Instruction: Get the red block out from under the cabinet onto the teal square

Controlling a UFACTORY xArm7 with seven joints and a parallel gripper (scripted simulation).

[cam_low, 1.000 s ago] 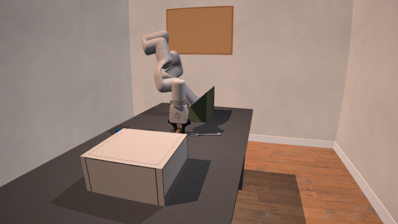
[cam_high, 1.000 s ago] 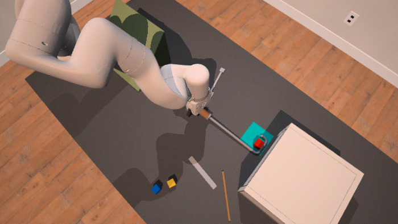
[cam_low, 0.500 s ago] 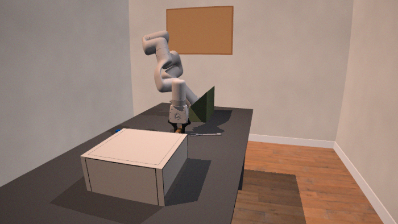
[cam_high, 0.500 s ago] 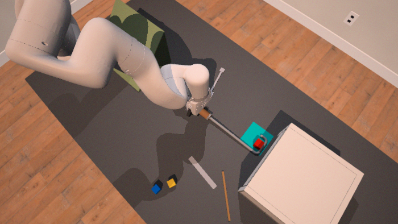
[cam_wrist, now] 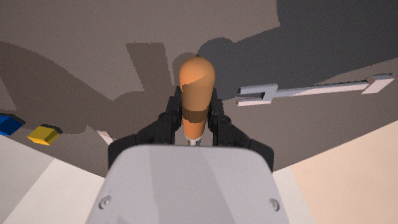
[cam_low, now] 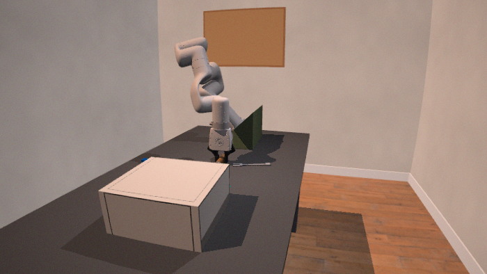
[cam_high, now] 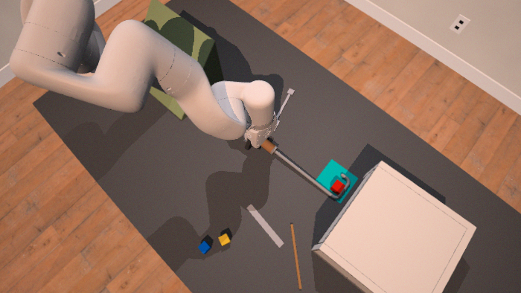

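The red block (cam_high: 338, 186) sits on the teal square (cam_high: 336, 179), near the square's edge facing the cabinet (cam_high: 394, 230). A grey hook tool (cam_high: 305, 172) with an orange handle (cam_high: 268, 146) curls its hooked end around the block. My gripper (cam_high: 260, 143) is shut on the orange handle, which also shows between the fingers in the wrist view (cam_wrist: 196, 97). In the exterior view the gripper (cam_low: 221, 158) stands low behind the cabinet (cam_low: 167, 199), which hides the block and the square.
A blue block (cam_high: 204, 246) and a yellow block (cam_high: 224, 239) lie on the dark mat. A flat grey strip (cam_high: 265, 225) and a wooden stick (cam_high: 295, 256) lie near the cabinet. A grey forked tool (cam_high: 286, 101) lies to the right of the wrist. A green wedge (cam_high: 182, 41) stands near the arm's base.
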